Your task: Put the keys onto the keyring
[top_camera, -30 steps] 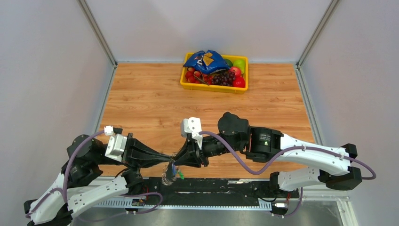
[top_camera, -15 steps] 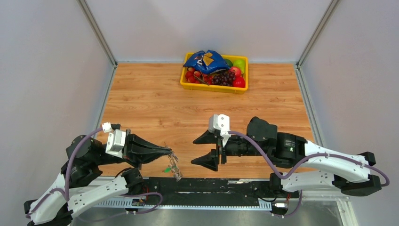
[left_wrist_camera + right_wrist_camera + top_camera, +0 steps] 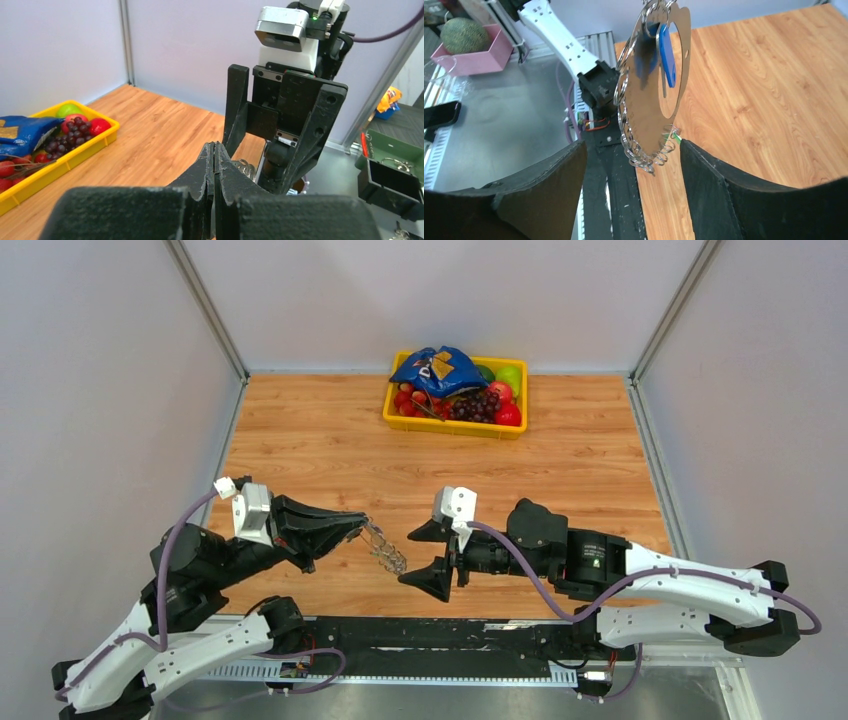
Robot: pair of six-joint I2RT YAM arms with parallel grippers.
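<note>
My left gripper (image 3: pixel 362 523) (image 3: pixel 215 146) is shut on the top of the keyring (image 3: pixel 386 548), which hangs from its tips above the near middle of the table. In the right wrist view the keyring (image 3: pixel 649 107) is a shiny hoop fringed with small wire rings. A blue-headed key (image 3: pixel 667 52) hangs inside it and a green tip (image 3: pixel 673 134) shows at its lower rim. My right gripper (image 3: pixel 412 558) (image 3: pixel 633 145) stands open just right of the keyring, one finger on each side and apart from it. From the left wrist only a sliver of the keyring (image 3: pixel 246 168) shows.
A yellow tray (image 3: pixel 450 428) (image 3: pixel 75 150) of fruit with a blue bag stands at the back of the table. A black rail (image 3: pixel 430 635) runs along the near edge. Off the table are a pink box (image 3: pixel 474 57) and a green bin (image 3: pixel 395 150).
The right gripper let go, opened wide and drew back to the right. The left gripper carried the keyring up and away from the near edge, toward the table's middle.
</note>
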